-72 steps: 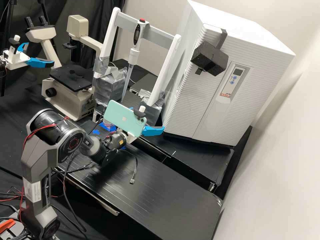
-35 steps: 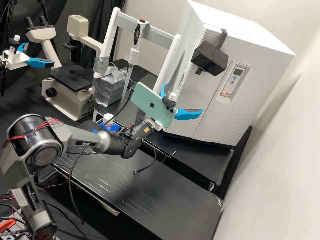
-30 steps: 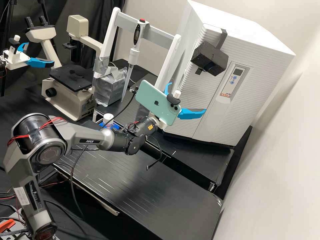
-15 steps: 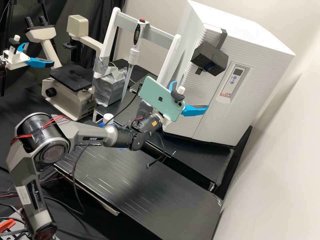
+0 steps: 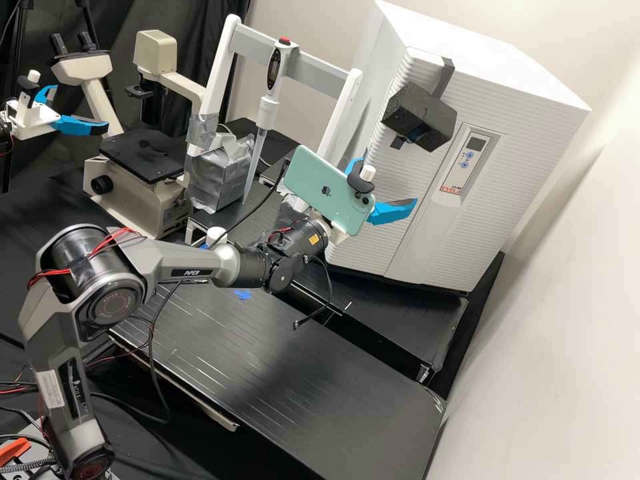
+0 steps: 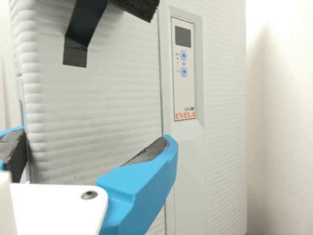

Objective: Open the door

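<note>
My gripper (image 5: pixel 385 181) stands open with nothing between its blue fingers, just in front of the white cabinet's ribbed door (image 5: pixel 380 227) and below the black foam block (image 5: pixel 419 119) fixed to it. The door lies flush with the cabinet front. Beside it is the control panel (image 5: pixel 471 157). In the wrist view the gripper (image 6: pixel 93 137) has its fingers wide apart, one near the door's side edge, the other over the door's border with the panel strip. A black strap (image 6: pixel 80 29) and part of the foam block (image 6: pixel 139 7) show on the door (image 6: pixel 98 103). Whether a finger touches it I cannot tell.
A white frame (image 5: pixel 220 87) holding a pipette (image 5: pixel 268 113) stands beside the cabinet, with a microscope (image 5: pixel 143 157) behind. A white-capped bottle (image 5: pixel 215 235) sits by the forearm. A mint phone (image 5: pixel 327 191) rides on my gripper. A wall rises past the cabinet.
My arm has swung from over the bench toward the cabinet and risen, with a smaller, slower shift over the last half second. The door and foam block have not moved.
</note>
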Robot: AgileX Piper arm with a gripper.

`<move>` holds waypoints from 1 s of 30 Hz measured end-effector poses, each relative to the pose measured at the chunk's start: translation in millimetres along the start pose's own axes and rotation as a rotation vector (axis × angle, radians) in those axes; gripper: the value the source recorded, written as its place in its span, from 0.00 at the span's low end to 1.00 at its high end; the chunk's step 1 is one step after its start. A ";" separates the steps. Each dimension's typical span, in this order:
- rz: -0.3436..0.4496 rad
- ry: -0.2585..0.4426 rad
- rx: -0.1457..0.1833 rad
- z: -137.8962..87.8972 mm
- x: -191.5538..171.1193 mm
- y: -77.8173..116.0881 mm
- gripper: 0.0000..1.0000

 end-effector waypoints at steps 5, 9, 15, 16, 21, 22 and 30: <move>-0.006 -0.012 0.001 -0.1 0.4 -1.6 1.00; -0.005 -0.024 0.008 0.6 0.8 -1.1 1.00; -0.009 -0.033 0.009 1.4 0.7 -1.5 1.00; -0.008 -0.033 0.010 1.4 0.7 -1.4 1.00; -0.010 -0.038 0.010 1.4 1.1 -1.2 1.00; -0.012 -0.034 0.007 0.3 1.4 -1.6 1.00; -0.030 -0.011 -0.005 -7.3 0.5 -3.9 1.00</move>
